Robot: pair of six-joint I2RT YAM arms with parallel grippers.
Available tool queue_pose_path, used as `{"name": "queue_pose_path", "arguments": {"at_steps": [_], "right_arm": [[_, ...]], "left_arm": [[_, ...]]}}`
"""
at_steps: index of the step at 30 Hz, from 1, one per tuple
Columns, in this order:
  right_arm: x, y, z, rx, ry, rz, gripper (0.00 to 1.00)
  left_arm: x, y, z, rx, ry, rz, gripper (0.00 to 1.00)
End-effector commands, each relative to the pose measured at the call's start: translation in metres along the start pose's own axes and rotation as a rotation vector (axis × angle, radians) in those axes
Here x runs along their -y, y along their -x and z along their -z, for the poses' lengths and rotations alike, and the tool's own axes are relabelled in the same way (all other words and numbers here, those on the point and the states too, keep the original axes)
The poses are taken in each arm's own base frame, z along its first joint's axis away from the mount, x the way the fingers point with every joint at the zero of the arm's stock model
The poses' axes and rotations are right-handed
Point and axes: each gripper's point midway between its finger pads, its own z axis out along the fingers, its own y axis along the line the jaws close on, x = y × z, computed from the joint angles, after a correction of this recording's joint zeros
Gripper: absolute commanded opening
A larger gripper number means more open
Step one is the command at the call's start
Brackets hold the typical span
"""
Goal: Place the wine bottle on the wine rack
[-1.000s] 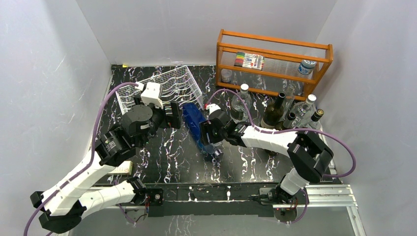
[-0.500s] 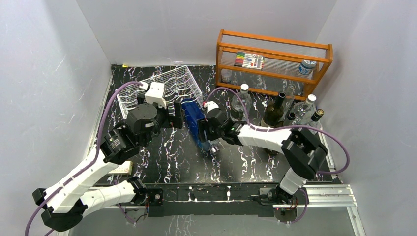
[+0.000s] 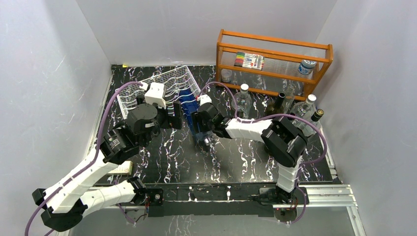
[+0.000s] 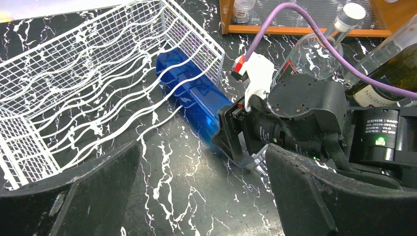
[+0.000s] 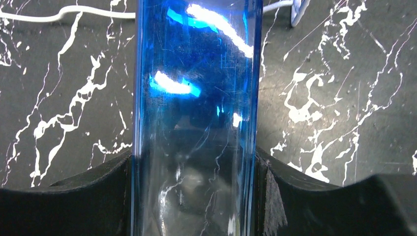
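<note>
Wine bottle (image 4: 194, 96), far end obscured by the wine rack (image 4: 88, 83), is clamped by the right tool (image 5: 194, 164); left tool (image 4: 196, 191) gapes.

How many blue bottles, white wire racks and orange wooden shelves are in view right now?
Blue bottle: 1
White wire rack: 1
Orange wooden shelf: 1
Total: 3
</note>
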Motion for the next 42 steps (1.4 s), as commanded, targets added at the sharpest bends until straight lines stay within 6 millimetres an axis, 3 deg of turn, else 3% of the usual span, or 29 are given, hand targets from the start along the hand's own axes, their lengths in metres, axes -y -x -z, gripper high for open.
{"name": "queue_pose_path", "arguments": {"at_steps": [1,13,20,26,35,39,42], "right_arm": [[-0.026,0.131,0.017,0.396,0.071,-0.050,0.00],[-0.020,0.153,-0.012,0.392,0.078,-0.007,0.00],[-0.024,0.154,-0.027,0.382,0.086,0.005,0.00],[-0.023,0.156,-0.039,0.368,0.072,0.007,0.00],[-0.009,0.147,-0.052,0.343,-0.003,-0.032,0.18],[-0.014,0.142,-0.054,0.324,0.027,-0.018,0.40],[-0.015,0.138,-0.054,0.314,0.045,-0.007,0.50]], "left_arm": [[-0.007,0.018,0.010,0.043,0.017,0.011,0.98],[-0.008,0.016,0.007,0.023,0.037,0.002,0.98],[-0.002,0.033,0.011,0.061,0.001,0.005,0.98],[0.001,0.030,0.010,0.055,-0.014,0.010,0.98],[0.001,0.029,0.010,0.049,-0.017,0.006,0.98],[0.002,0.030,0.010,0.049,-0.020,0.001,0.98],[0.001,0.030,0.010,0.051,-0.017,0.002,0.98]]}}
